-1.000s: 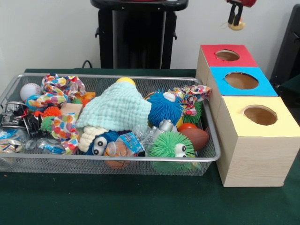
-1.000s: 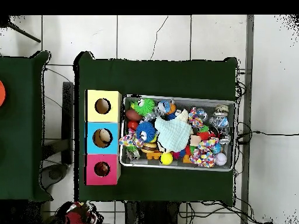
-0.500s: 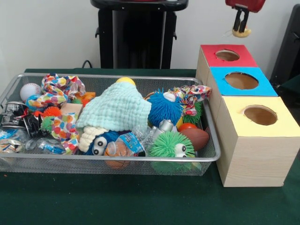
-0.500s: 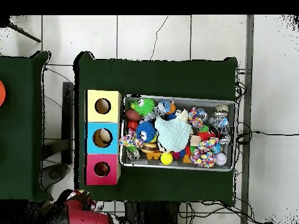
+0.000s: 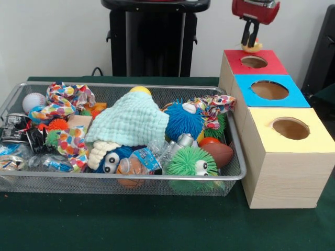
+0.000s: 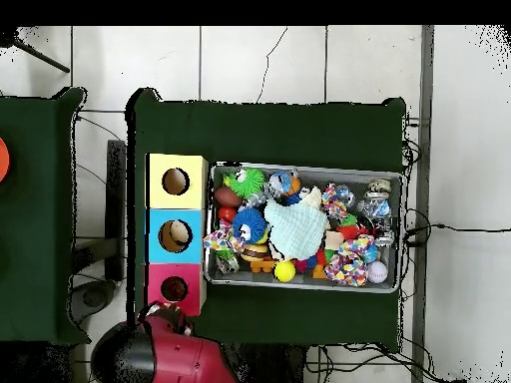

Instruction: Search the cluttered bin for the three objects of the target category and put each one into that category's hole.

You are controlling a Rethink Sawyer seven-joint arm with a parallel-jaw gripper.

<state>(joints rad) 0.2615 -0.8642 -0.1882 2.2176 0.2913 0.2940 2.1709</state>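
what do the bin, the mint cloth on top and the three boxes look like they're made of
The bin looks like silver metal wire mesh: the toys show through its walls under a shiny rim. The mint cloth seems soft woven cotton, with a puckered waffle texture and limp folds. The boxes look like pale unfinished wood, grain showing on the sides, with matte red, blue and yellow tops.

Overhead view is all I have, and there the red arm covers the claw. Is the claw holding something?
Observer: Yes. In the front view the claw is shut on a small tan object.
Operator: Is that object inside the red box?
Observer: No. It hangs above the red box, at the far edge of its hole, not lowered in.
Operator: Does anything rise above the bin?
Observer: The pale green cloth heaps up higher than the wire bin's rim.
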